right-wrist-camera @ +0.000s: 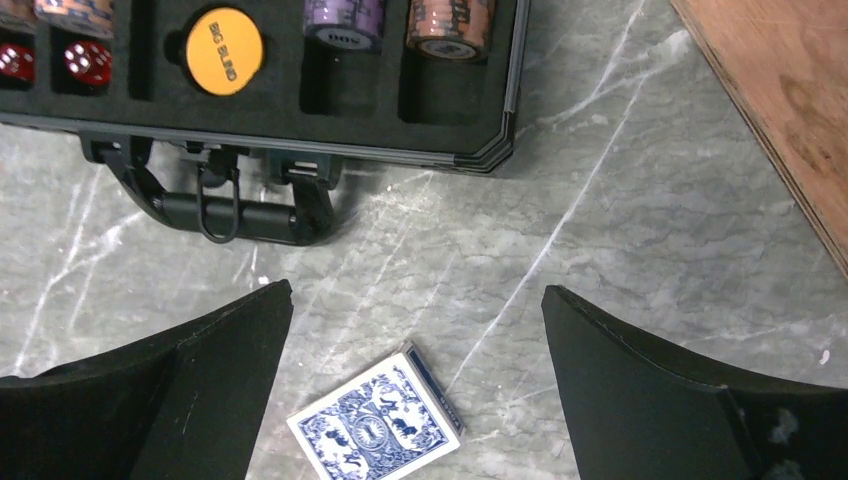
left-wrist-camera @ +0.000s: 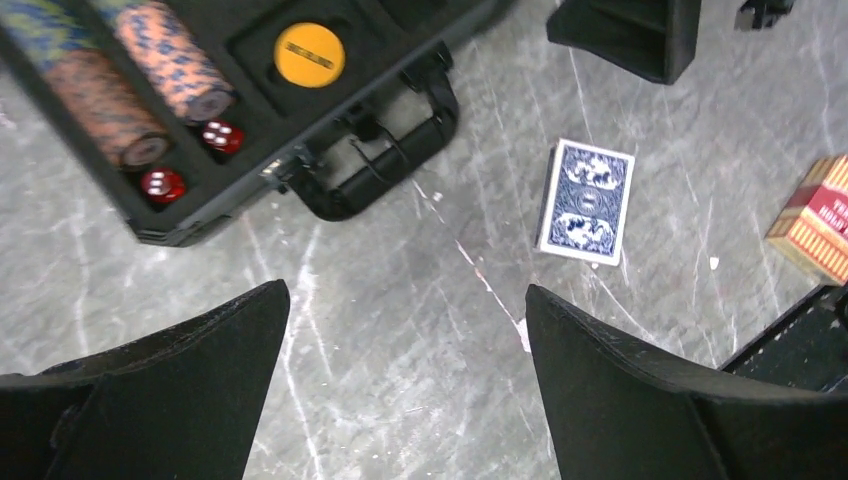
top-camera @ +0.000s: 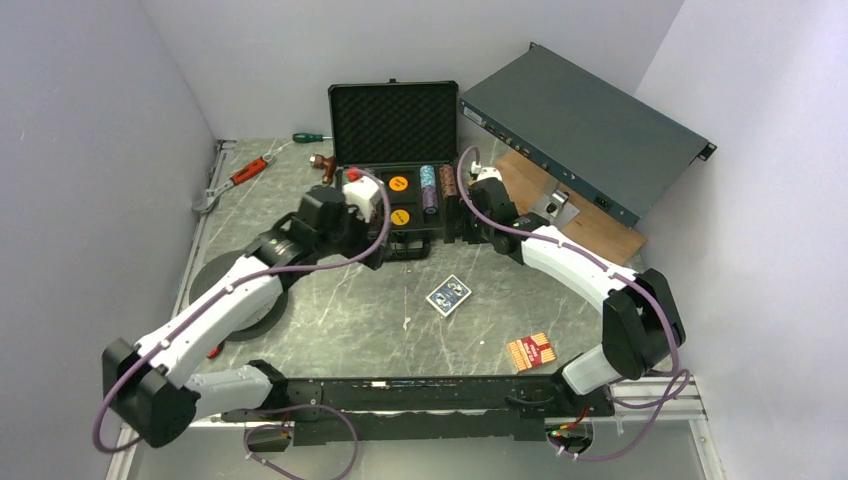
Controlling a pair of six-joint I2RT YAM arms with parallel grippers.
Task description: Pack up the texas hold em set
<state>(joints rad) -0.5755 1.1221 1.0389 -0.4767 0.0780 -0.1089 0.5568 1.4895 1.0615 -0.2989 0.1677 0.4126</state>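
Top external view: the black rectangular hard case (top-camera: 393, 122) stands open at the back of the grey marble bench (top-camera: 340, 310), foam lid upright, but my arms (top-camera: 560, 255) cover most of its front edge. The striped poker chip stacks (right-wrist-camera: 343, 20) are cut off at the top of the right wrist view, and the two small red dice (left-wrist-camera: 222, 137) show their white pips. The blue card deck (top-camera: 448, 295) lies on the bench just in front of the case, the red card deck (top-camera: 530, 350) nearer me. My left gripper (left-wrist-camera: 405, 300) and right gripper (right-wrist-camera: 415, 300) both stand wide, holding nothing.
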